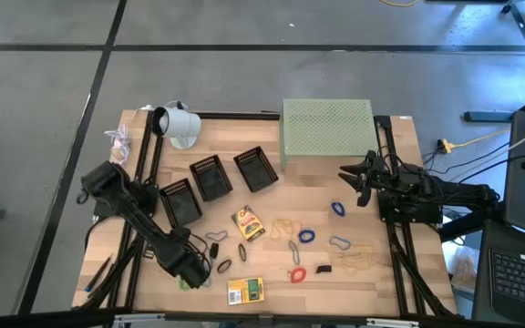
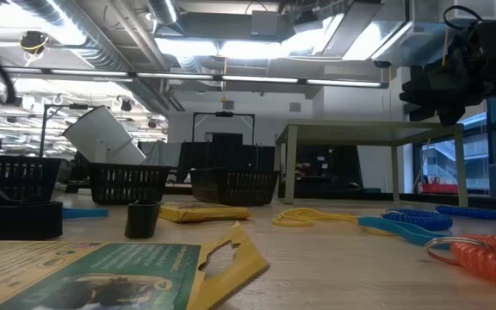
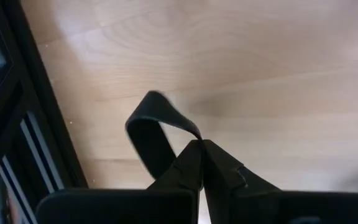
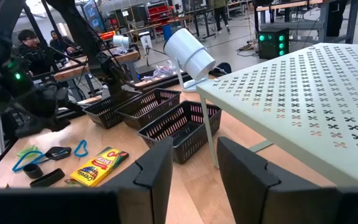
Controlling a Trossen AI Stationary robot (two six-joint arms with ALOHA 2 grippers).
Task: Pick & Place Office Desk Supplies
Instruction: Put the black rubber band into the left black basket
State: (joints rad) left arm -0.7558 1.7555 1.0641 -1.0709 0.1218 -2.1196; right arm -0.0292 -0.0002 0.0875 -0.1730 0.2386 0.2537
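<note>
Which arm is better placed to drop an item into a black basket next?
Left: its claw is shut on a dark band, near the baskets. The right claw hangs open, empty.

Three black baskets (image 1: 211, 177) – two yellow packets (image 1: 248, 223) – one green stand (image 1: 327, 127), one white lamp (image 1: 179, 123)

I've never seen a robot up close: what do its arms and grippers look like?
Both arms are dark, jointed, with black cables along them. The left gripper ends in two matte black, blunt fingers; the right gripper has two broad, blocky black fingers. No markings show.
</note>
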